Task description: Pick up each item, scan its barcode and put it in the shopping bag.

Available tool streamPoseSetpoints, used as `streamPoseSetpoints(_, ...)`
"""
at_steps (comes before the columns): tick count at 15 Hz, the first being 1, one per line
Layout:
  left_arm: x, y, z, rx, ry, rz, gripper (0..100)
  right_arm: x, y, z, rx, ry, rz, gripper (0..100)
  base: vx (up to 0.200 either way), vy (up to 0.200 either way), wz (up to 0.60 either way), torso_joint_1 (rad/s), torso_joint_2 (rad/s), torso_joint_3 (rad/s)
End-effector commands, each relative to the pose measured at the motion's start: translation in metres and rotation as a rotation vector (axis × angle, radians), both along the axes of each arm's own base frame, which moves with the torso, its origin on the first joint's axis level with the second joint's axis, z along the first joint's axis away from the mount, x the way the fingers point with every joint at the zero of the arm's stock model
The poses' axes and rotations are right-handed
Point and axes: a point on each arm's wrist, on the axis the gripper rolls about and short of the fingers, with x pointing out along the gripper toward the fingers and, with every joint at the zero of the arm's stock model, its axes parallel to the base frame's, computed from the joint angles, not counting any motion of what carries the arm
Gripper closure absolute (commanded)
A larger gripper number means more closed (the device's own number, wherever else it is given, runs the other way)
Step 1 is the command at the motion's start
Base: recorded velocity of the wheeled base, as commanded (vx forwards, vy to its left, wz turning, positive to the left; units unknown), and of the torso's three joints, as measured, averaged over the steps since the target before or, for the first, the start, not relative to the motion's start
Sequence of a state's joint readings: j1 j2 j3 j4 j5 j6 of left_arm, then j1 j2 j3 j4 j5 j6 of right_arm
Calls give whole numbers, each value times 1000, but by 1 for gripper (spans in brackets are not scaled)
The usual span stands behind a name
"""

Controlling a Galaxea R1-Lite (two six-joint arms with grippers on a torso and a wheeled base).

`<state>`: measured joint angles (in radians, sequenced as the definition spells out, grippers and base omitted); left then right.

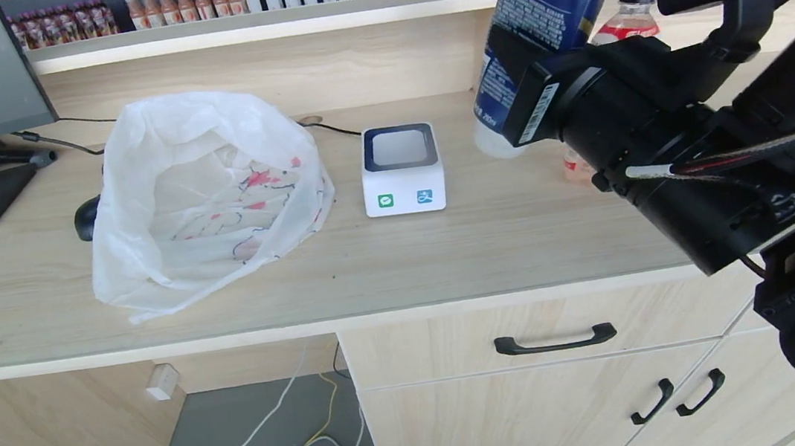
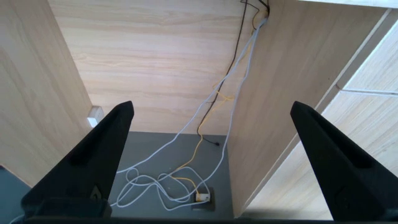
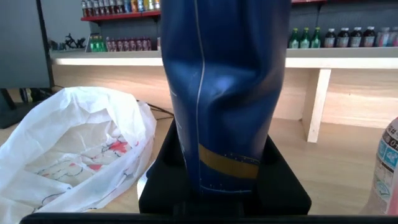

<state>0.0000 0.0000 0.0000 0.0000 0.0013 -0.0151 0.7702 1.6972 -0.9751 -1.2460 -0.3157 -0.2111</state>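
Item in hand: a blue pouch (image 1: 552, 3). I hold it above the counter (image 1: 504, 241), roughly upright, with its lower end hanging just right of the white scanner (image 1: 402, 170) and clear of the scan window. My right end effector (image 3: 221, 158) is clenched on the pouch's lower part, one finger on each side, and the film is visibly creased above the grip.

Scanner: it stands mid-counter with its window facing up and nothing over it.

Shopping bag (image 1: 134, 148): it lies on my left of the scanner, slumped, with its mouth open toward me. I see red and blue marks inside. I take them for print on the film, but I cannot tell for certain that no goods are in there.

Remaining stock: one bottle with a red label (image 1: 632, 17) stands on the counter behind my right arm.

My left end effector (image 2: 211, 112) hangs below counter level, released, its fingers wide apart over floor cables (image 2: 180, 180).

Assessment: the first pickup is done. The pouch's scan and bagging are outstanding, and the bottle is untouched. I judge the task to be at an early stage.
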Motion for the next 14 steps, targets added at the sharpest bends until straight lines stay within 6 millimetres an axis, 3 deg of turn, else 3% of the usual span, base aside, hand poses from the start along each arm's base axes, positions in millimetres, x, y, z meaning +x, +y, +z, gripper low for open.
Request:
streamPoseSetpoints(1,0,0,0,0,2,0,0,4,-4,1,-6,-9,0,100,0,200,0,17,7,2)
streamPoseSetpoints(8,0,0,0,1,0,0,0,7,-9,1,-10,-19,-6,100,0,200,0,2,2,4)
streamPoseSetpoints(14,0,0,0,1,2,0,0,12,-16,2,-7,-24,-24,100,0,0,0,0,0,0)
